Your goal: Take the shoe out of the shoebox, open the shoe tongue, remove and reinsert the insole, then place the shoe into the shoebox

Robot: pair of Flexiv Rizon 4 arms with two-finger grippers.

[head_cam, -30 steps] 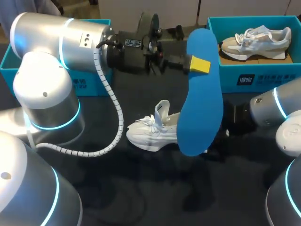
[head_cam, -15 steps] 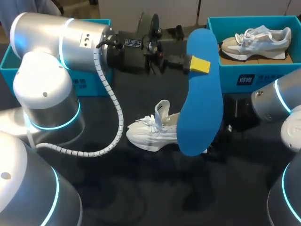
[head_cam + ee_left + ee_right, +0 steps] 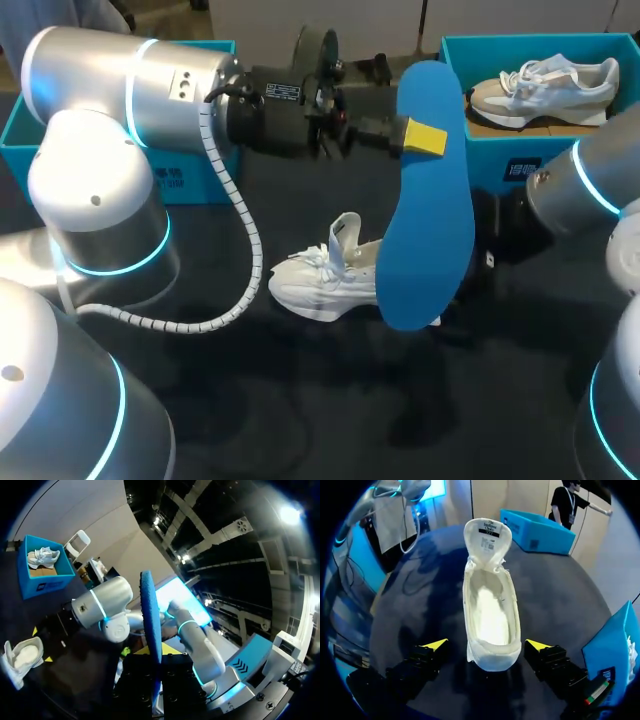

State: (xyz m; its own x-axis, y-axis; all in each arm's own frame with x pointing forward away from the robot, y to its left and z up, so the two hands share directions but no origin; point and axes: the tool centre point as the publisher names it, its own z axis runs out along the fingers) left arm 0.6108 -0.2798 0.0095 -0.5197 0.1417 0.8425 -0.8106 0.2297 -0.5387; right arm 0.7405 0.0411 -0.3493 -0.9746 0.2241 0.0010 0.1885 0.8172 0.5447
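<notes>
The blue insole point(image 3: 430, 200) hangs upright above the table, with my left gripper point(image 3: 425, 137) shut on its upper part. In the left wrist view the insole point(image 3: 150, 625) is edge-on, rising from between the fingers. The white shoe point(image 3: 325, 280) lies on the table under and behind the insole, its tongue point(image 3: 487, 535) folded open and its inside bare. My right gripper point(image 3: 486, 646) is open, with its yellow tips on either side of the shoe's point(image 3: 490, 615) heel and clear of it. In the head view the insole hides that gripper; only the right arm point(image 3: 570, 190) shows.
A blue shoebox point(image 3: 480, 165) at the back right holds a second grey and white shoe point(image 3: 545, 85). Another blue box point(image 3: 190, 175) stands at the back left, behind my left arm point(image 3: 100, 180). Free dark tabletop lies in front of the shoe.
My right arm has risen a little, still close to the shoe. The left arm, the insole and the shoe have stayed where they were.
</notes>
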